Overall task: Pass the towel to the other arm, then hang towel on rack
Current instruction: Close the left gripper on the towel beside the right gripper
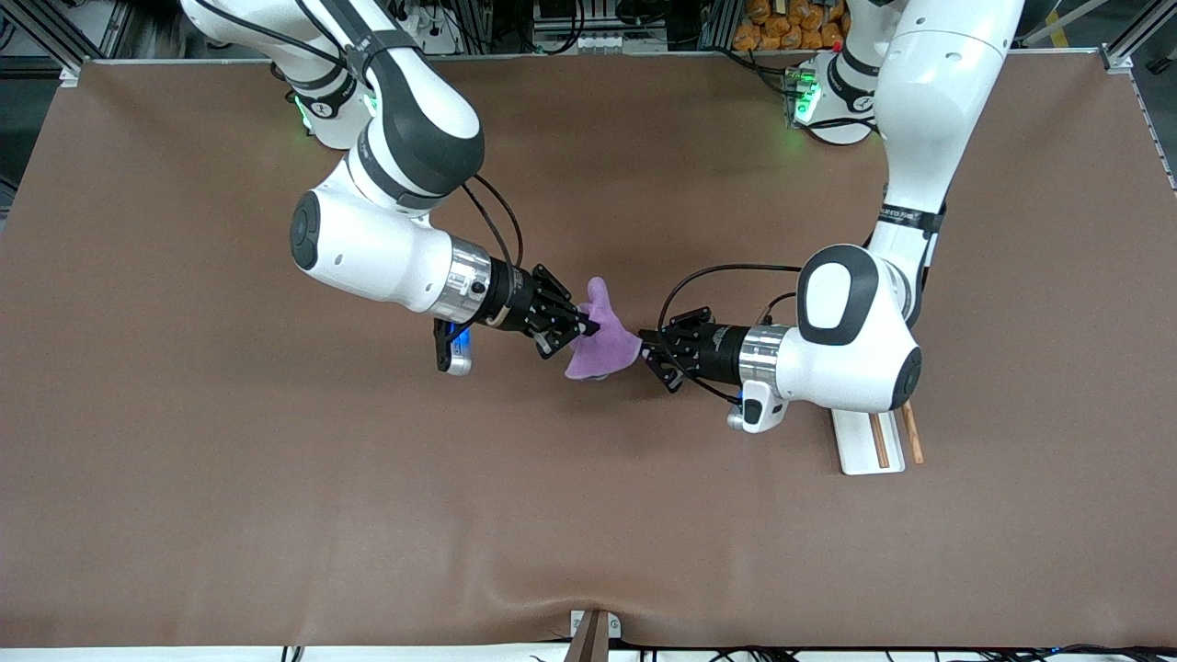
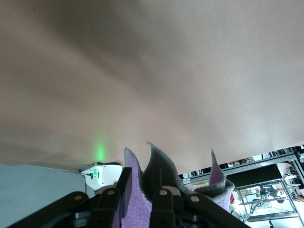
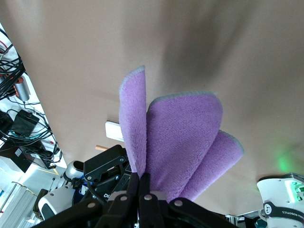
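The purple towel [image 1: 602, 345] hangs bunched in the air over the middle of the table, between the two grippers. My right gripper [image 1: 577, 333], on the arm with the blue-lit wrist, is shut on one edge of it; the folds [image 3: 183, 137] fan out from the pinched fingers [image 3: 141, 178]. My left gripper [image 1: 648, 348], on the other arm, comes in from that arm's end of the table. Its fingers [image 2: 161, 192] are closing on a fold of the towel [image 2: 140, 202], purple face and grey reverse showing. The rack [image 1: 860, 450] lies partly under the left arm's wrist.
The brown mat [image 1: 276, 506] covers the whole table. Two thin brown rods [image 1: 880, 439] of the rack stick out toward the front camera beside the left arm's wrist camera [image 1: 756, 409]. Both arm bases stand along the table's edge farthest from the camera.
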Controlling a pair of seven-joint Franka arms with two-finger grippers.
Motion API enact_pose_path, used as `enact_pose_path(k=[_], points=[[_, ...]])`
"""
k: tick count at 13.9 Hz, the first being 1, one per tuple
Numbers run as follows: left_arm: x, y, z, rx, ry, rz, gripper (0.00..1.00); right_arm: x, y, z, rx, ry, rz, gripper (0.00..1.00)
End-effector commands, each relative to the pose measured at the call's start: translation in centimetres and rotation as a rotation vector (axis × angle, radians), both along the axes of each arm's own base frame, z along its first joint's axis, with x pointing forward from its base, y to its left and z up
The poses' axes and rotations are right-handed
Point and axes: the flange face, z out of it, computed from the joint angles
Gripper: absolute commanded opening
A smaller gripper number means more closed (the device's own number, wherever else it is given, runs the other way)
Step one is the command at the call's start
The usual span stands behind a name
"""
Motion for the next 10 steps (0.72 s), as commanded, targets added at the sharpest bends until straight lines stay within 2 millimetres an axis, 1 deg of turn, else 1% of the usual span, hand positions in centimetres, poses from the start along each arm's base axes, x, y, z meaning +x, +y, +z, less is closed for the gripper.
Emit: enact_pose_path(k=[1, 5, 7, 9, 10], points=[[-0.2, 0.0, 0.9, -0.029, 0.004, -0.002, 0.00, 0.5, 0.1, 0.3, 0.012, -0.005, -0.002, 0.00], [-0.1, 0.1, 1.0, -0.036, 0.008, 0.003, 0.00, 0.5, 0.1, 0.3, 0.012, -0.005, -0.002, 0.00], [0.1, 0.4, 1.1, -0.051, 0.015, 0.016, 0.00, 0.5, 0.1, 0.3, 0.014, -0.004, -0.003, 0.00], [0.4, 1.9, 1.2, -0.057, 0.032, 0.006, 0.00, 0.5, 0.1, 0.3, 0.012, -0.005, -0.002, 0.00], [0.7, 3.0, 1.6, -0.072, 0.027, -0.006, 0.00, 0.6, 0.1, 0.2, 0.012, -0.004, -0.002, 0.00]])
